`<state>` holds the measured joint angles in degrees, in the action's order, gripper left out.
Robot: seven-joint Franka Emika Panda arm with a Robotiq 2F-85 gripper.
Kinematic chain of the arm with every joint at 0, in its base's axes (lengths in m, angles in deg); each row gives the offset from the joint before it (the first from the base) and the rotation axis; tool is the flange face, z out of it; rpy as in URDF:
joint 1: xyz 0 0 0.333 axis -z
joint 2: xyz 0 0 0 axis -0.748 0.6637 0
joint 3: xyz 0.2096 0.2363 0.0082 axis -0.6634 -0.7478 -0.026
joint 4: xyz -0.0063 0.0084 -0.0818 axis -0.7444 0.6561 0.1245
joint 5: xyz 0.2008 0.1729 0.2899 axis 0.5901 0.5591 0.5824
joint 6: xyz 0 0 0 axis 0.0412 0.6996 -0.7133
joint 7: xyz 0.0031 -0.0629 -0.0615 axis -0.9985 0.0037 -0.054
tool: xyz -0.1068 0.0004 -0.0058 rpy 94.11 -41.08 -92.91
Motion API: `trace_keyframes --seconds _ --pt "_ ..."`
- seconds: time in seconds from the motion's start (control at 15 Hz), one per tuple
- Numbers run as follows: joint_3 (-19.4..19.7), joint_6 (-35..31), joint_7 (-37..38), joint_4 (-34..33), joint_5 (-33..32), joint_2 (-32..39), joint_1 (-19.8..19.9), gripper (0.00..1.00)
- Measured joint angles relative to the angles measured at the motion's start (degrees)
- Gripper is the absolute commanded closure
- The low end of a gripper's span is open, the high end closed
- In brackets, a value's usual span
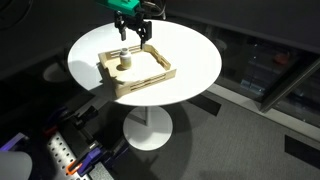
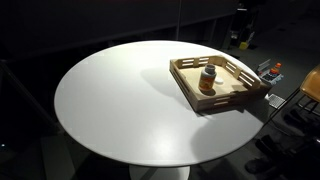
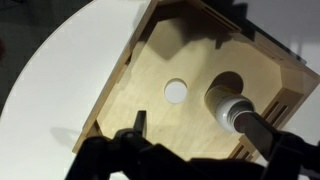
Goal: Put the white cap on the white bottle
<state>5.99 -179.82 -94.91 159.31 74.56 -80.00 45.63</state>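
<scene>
White cap (image 3: 176,91): probably light, rigid; lies flat in tray (image 3: 190,50); pinch across rim. Gripper (image 3: 212,135): wide, empty.

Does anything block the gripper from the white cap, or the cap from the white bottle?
Nothing visible does. The white cap lies on the bare floor of the wooden tray, beside the white bottle but apart from it, with only wood between them. The gripper hangs open above the tray, with nothing beneath it but air.

The white cap (image 3: 176,91) lies flat in the wooden tray (image 3: 150,55), apart from the white bottle (image 3: 238,113)
</scene>
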Motion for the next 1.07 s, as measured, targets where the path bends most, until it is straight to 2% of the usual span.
trace_keyframes --seconds 0.27,0.73,1.07 --pt "0.0 -0.3 0.0 0.0 0.0 0.9 0.1 0.00" --pt "-0.2 -10.2 0.0 1.3 0.0 7.4 0.1 0.00" --pt "-0.8 -14.5 -0.1 1.3 0.0 11.8 0.3 0.00"
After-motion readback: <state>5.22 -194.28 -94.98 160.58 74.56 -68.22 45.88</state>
